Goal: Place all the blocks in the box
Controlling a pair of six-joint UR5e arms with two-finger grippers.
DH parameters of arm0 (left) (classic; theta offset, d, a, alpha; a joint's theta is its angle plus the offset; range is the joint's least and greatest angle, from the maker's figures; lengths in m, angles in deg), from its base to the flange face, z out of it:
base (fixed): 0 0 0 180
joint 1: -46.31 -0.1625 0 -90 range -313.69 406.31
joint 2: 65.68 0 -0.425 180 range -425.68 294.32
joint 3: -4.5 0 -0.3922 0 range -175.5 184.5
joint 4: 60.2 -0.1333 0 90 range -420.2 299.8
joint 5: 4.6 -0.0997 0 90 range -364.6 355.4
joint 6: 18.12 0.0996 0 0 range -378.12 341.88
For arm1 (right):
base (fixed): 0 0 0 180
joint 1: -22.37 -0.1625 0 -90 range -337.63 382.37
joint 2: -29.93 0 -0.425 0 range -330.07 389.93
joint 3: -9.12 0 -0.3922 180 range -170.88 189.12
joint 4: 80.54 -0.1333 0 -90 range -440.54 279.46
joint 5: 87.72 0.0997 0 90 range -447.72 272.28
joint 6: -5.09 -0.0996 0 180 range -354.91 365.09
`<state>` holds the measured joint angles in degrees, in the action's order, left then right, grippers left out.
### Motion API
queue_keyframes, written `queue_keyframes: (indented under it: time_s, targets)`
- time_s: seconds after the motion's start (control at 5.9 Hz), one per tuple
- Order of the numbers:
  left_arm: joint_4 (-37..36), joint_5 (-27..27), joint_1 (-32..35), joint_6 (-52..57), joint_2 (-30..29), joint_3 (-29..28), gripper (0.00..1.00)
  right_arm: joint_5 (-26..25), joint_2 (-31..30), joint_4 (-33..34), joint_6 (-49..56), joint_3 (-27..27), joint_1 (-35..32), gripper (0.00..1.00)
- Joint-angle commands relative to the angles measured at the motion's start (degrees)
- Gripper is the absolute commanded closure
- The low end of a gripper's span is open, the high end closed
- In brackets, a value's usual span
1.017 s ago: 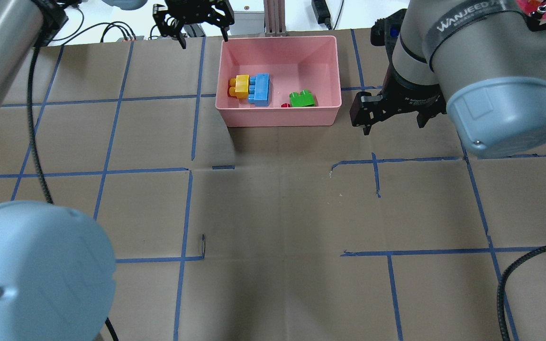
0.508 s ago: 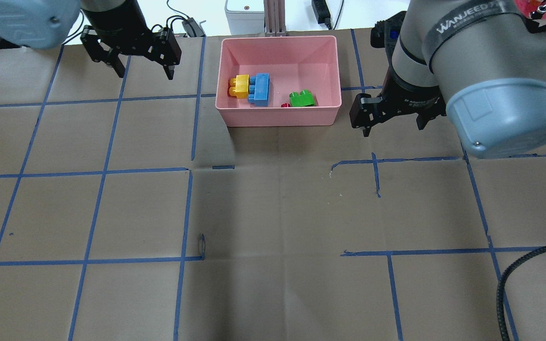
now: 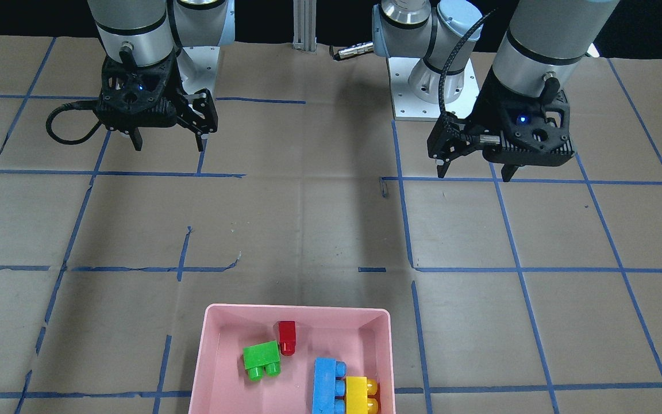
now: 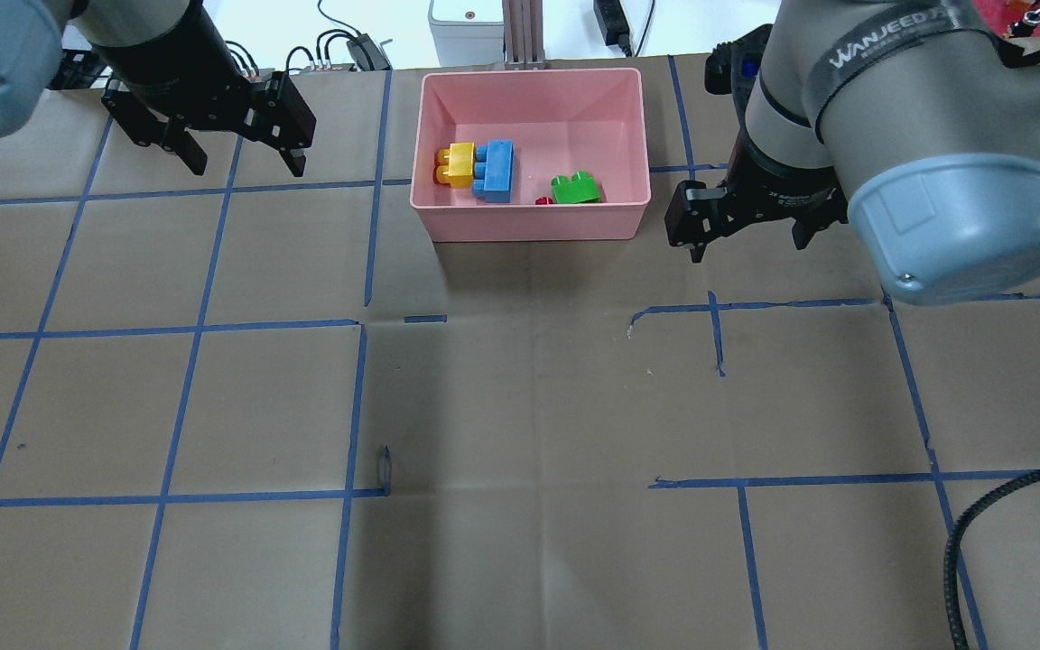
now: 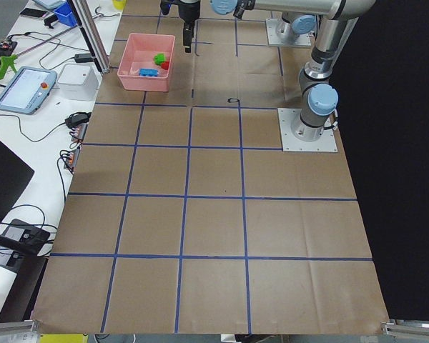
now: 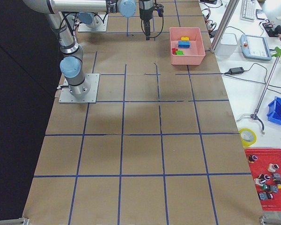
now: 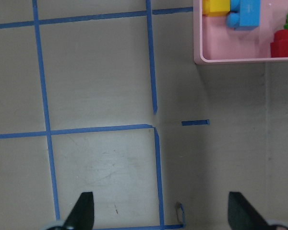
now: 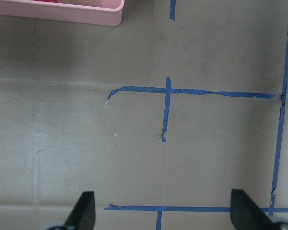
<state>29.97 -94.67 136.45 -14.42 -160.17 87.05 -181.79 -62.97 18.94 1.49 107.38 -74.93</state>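
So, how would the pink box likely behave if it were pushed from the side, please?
The pink box looks like rigid plastic holding four small blocks, so probably light and apt to slide. Its broad flat base makes tipping unlikely.

Overhead and front cameras face each other, sharing the box (image 4: 533, 224) (wrist cameras look straight down, close).

The box (image 4: 533, 223) stands open above, its rim fencing 4 blocks (image 4: 494, 171).
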Motion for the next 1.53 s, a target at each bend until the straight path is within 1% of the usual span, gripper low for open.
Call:
queue_keyframes:
  time_s: [0.0,0.68,1.02,1.19,1.36]
  targets:
    - [0.53,0.51,-0.05,0.08,0.54,0.07,0.03,-0.06,0.00,0.01,0.00,0.09,0.00,0.00]
    - [0.53,0.51,-0.14,0.08,0.45,0.68,0.03,-0.06,0.00,0.10,0.09,1.24,0.09,0.00]
    - [0.53,0.51,-0.05,0.00,0.45,0.68,0.02,-0.06,-0.08,0.54,0.09,4.29,0.17,0.00]
    - [0.44,0.60,-0.05,0.00,0.45,0.68,0.02,-0.24,-0.08,3.50,0.09,4.83,0.17,0.00]
    - [0.53,0.51,-0.05,0.00,0.62,0.68,0.02,-0.33,-0.08,3.62,0.09,4.84,0.17,0.00]
